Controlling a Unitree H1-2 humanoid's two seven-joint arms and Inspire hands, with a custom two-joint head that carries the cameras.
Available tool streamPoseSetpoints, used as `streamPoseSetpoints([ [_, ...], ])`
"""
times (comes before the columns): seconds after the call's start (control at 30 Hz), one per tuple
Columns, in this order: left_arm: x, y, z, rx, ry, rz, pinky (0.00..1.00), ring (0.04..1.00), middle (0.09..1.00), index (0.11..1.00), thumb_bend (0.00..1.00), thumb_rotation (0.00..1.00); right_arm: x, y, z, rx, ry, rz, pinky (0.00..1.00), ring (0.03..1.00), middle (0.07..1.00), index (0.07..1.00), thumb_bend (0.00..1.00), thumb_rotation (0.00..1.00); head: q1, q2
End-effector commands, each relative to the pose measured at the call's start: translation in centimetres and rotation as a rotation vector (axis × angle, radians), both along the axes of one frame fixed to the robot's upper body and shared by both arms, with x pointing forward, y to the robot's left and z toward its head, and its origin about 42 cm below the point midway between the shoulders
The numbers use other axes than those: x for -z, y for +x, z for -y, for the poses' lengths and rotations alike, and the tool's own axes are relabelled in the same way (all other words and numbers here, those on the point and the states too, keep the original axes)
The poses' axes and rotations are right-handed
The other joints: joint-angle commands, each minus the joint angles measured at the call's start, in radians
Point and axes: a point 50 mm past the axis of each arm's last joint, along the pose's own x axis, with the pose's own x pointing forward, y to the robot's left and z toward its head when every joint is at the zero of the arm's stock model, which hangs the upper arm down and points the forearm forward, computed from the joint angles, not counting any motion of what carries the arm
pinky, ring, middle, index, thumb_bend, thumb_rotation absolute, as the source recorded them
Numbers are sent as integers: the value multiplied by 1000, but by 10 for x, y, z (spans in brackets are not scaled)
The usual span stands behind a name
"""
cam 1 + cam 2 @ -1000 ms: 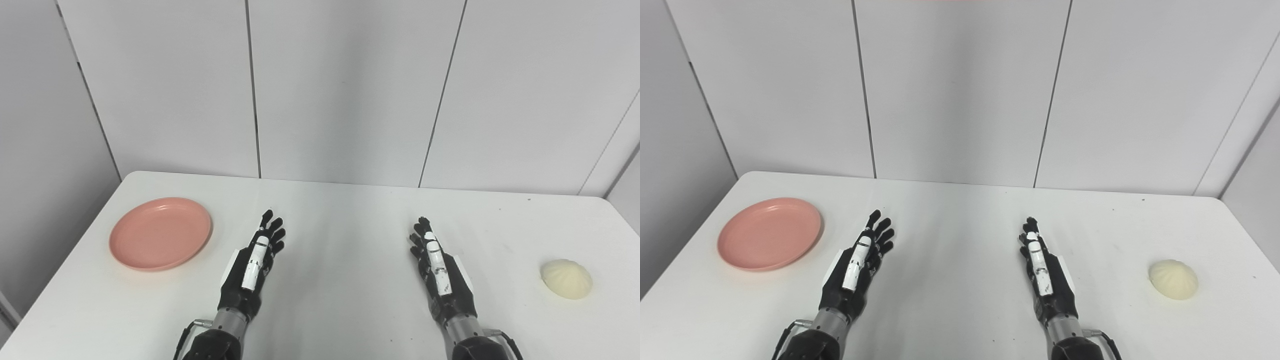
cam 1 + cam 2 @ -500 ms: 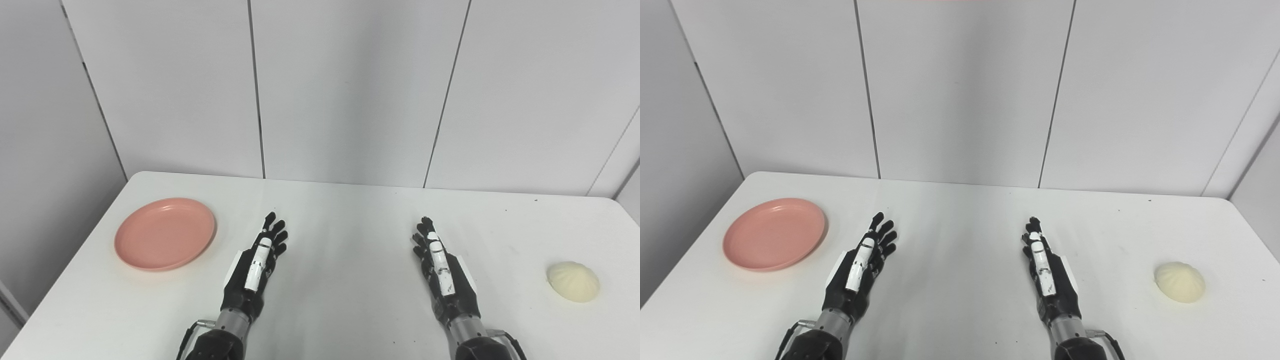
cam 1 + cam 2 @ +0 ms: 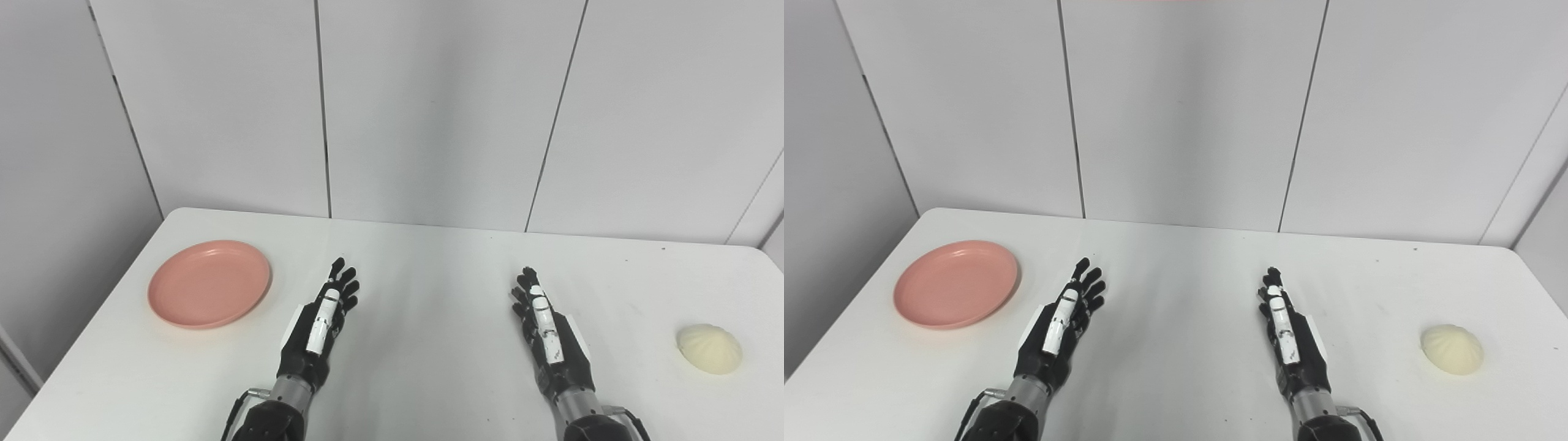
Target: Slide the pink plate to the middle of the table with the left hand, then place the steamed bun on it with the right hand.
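Hands: left hand (image 3: 318,324) and right hand (image 3: 548,334) both low over the near half of the table (image 3: 429,367), fingers stretched out and apart, holding nothing, pointing away from the robot.
Left hand position: near-left of centre, to the right of the plate and apart from it, no contact.
Right hand position: near-right of centre, well apart from the bun, idle.
Table middle: bare white surface between the two hands, target spot for the plate.
Steamed bun (image 3: 709,349): pale, domed, sitting on the table at the far right side, untouched.
Pink plate (image 3: 209,283): flat on the table at the left, a bit farther back than the left hand, upright, nothing on it.
Wall (image 3: 429,110): white panels behind the far table edge.
Stage: start of the task, plate not yet slid, bun not yet placed.
Step in hand: judged as reaching the left hand to the plate.
How to do it well: bring the fingers to the plate's far-left rim or press flat on its inside, push steadily toward centre, keep it flat on the table, avoid tipping the near rim.
Right hand advice: keep it clear of the middle while the plate travels.
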Motion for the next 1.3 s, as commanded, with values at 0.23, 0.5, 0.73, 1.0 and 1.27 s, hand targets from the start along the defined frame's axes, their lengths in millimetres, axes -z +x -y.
streamPoseSetpoints([
  [0.23,66,-34,6,-7,8,-201,973,973,986,1000,424,1000,27,-17,14,-3,0,-107,1000,1000,1000,1000,163,1000,99,-10],
  [0.5,68,-29,18,4,11,-196,987,985,997,1000,437,1000,24,-16,22,1,7,-104,1000,1000,1000,1000,148,1000,176,-22],
  [0.73,67,-23,31,8,8,-204,990,985,997,1000,436,1000,19,-14,28,13,19,-106,1000,1000,1000,1000,106,1000,266,-36],
  [1.0,67,-20,39,19,7,-203,995,996,1000,1000,422,1000,19,-13,33,15,38,-115,1000,1000,1000,1000,107,1000,298,-41],
  [1.27,66,-20,38,7,17,-203,988,986,997,1000,417,1000,18,-13,32,12,43,-112,1000,1000,1000,1000,105,1000,300,-39],
])
